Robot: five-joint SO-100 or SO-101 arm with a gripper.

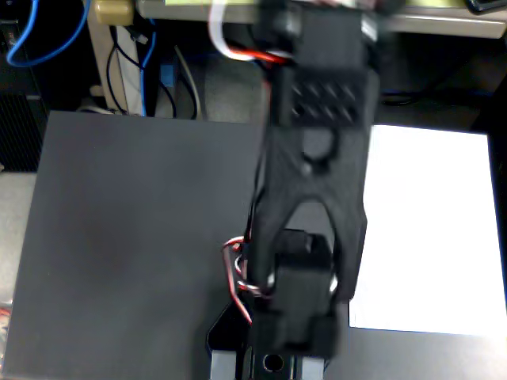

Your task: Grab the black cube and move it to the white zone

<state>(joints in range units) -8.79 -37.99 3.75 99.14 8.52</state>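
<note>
The white zone (432, 229) is a large plain white sheet lying at the right on the dark grey mat (135, 237). The black robot arm (317, 174) rises from its base at the bottom middle and stretches up the picture, blurred by motion and overlapping the sheet's left edge. Its gripper end (321, 20) reaches the top edge as a dark smear, and I cannot make out its fingers or anything between them. The black cube does not show anywhere; it is hidden or out of view.
Beyond the mat's far edge are blue and black cables (135, 63) and a pale table leg (103, 47). Red and white wires (238, 273) loop beside the arm's base. The mat's left half is bare dark grey.
</note>
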